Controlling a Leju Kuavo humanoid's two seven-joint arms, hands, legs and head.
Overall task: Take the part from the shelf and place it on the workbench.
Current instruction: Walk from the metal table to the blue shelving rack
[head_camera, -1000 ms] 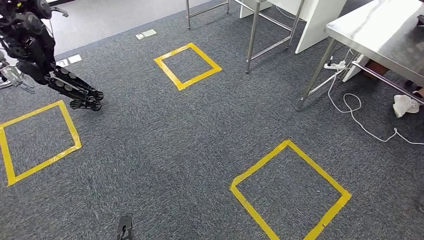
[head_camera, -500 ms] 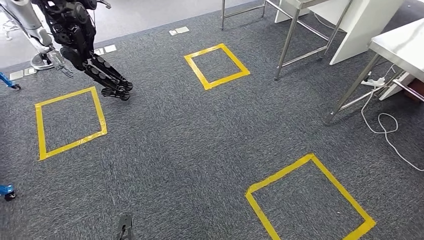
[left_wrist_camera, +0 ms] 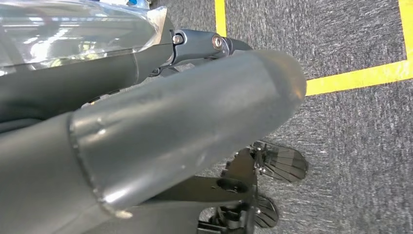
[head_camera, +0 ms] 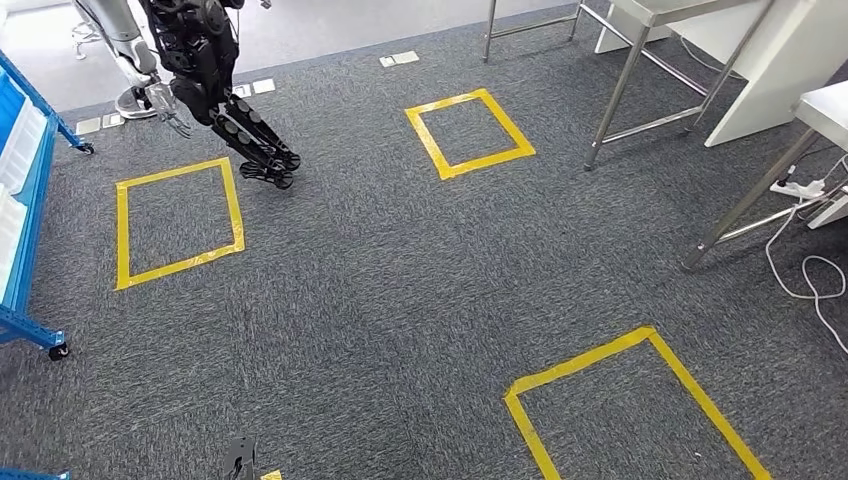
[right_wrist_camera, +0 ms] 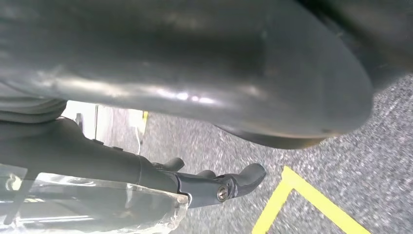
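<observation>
Nearest you, the left hand [left_wrist_camera: 146, 126] and right hand [right_wrist_camera: 204, 83] hang over grey carpet [head_camera: 400, 300]; their fingers are open and they hold nothing. Farther out lie yellow tape squares [head_camera: 468, 132]. The blue shelf [head_camera: 22, 200] stands at the left edge, another robot [head_camera: 215, 85] beyond it, and the counter [head_camera: 825, 105] far right.
</observation>
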